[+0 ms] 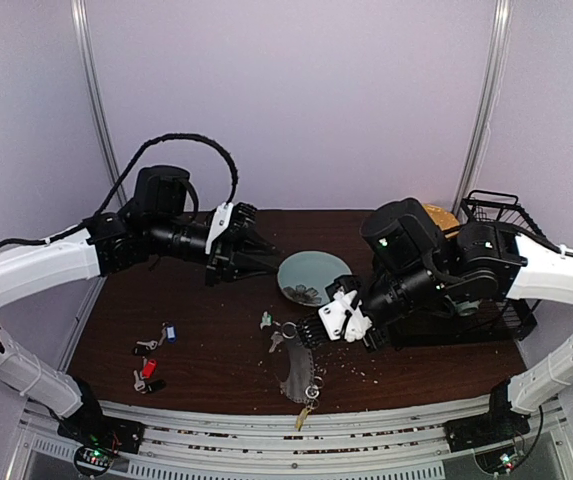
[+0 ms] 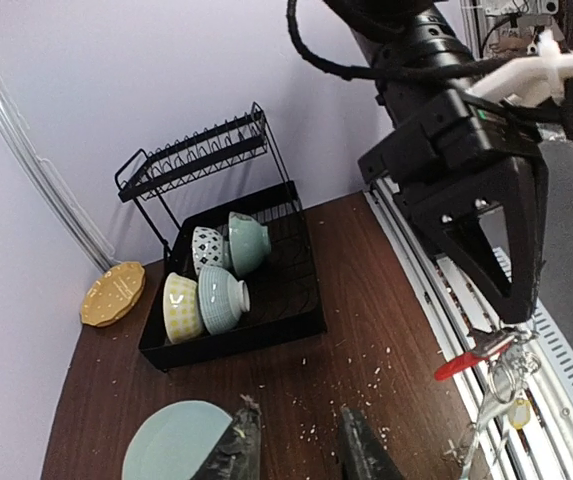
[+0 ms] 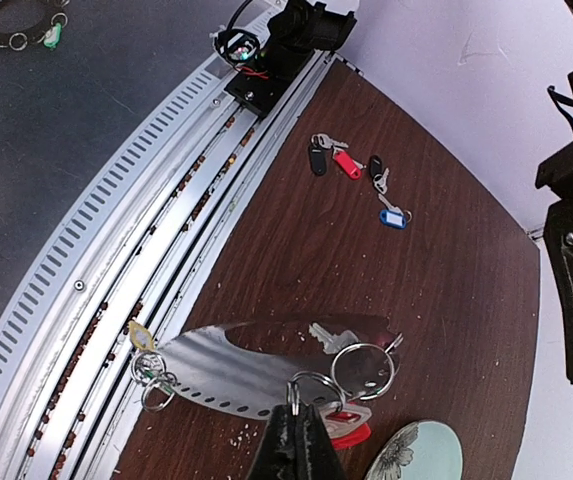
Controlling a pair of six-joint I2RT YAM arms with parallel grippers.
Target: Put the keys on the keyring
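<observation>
Dish rack point(image 2: 166, 350) holds four bowls point(image 2: 216, 285). Right tool point(image 3: 293, 415) is clamped together on the keyring point(image 3: 364, 370) near the surface's point(image 1: 216, 320) front edge. Left tool point(image 2: 298, 408) is apart and empty. Tagged keys point(image 1: 151, 360) lie far left.

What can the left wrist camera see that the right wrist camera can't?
Only the left wrist view shows the black dish rack holding four bowls, a yellow plate beside it, and the left claw, open and empty. Only the right wrist view shows loose keys with red, blue and black tags lying on the brown table. Both show that table, the pale green plate, and a red tag hanging by the right claw, which is shut on metal rings.
</observation>
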